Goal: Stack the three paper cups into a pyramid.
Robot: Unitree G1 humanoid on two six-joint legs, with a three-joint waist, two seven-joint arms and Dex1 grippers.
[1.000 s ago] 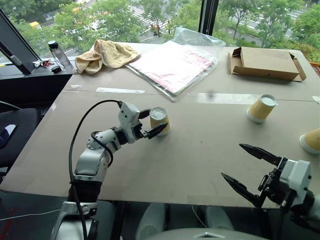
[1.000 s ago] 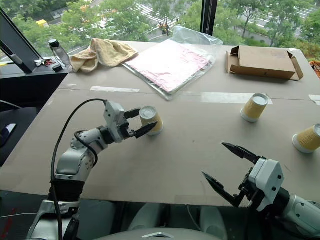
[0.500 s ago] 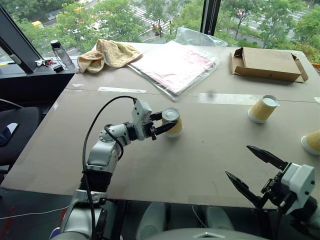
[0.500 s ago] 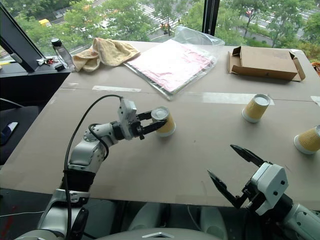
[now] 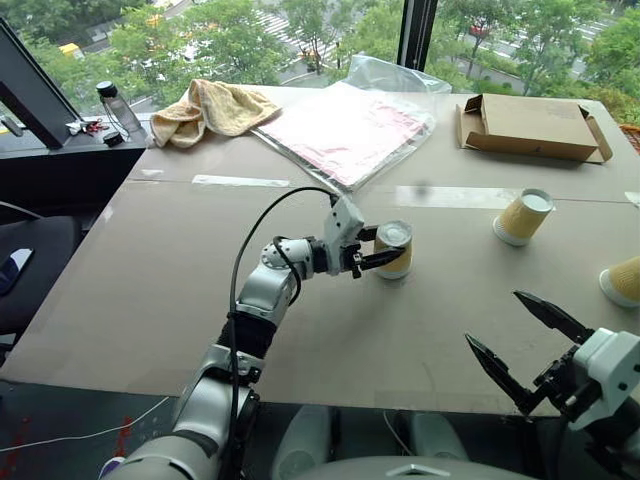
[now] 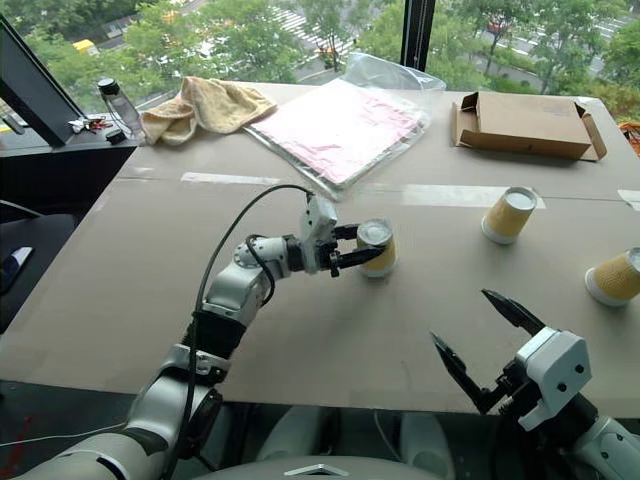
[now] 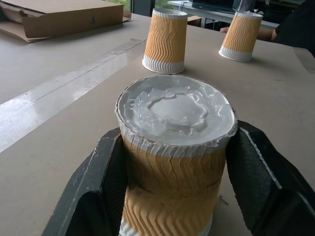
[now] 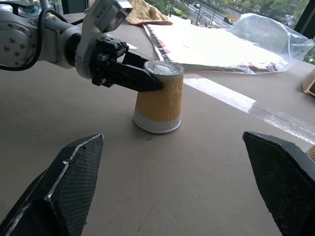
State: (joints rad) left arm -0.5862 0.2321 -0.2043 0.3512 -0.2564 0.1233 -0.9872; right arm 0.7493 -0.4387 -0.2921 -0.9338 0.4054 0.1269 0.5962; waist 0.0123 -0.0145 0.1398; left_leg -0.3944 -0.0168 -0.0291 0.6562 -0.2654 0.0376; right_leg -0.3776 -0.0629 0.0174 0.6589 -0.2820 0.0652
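**Left hand clamps one upside-down cup mid-bench; two cups wait at the right**

The left hand reaches across the middle of the bench, its two black fingers pressed against opposite sides of a paper cup. The cup stands upside down, white base up, its wide rim on or just above the bench; the rim's far edge is hidden behind the cup, so contact with the surface cannot be confirmed. In the left wrist view the cup's lower part is cut off by the frame edge.

The right hand hangs at the near right edge of the bench, fingers spread wide with nothing between them, well apart from every cup.

A second cup stands upside down on the bench to the right of the held one. The third cup sits at the far right, partly cut off by the frame edge. The three are well apart; none is stacked.

At the far side lie a yellow towel, a clear plastic bag with pink sheets and a flat cardboard box. A bottle stands off the bench's far left corner.
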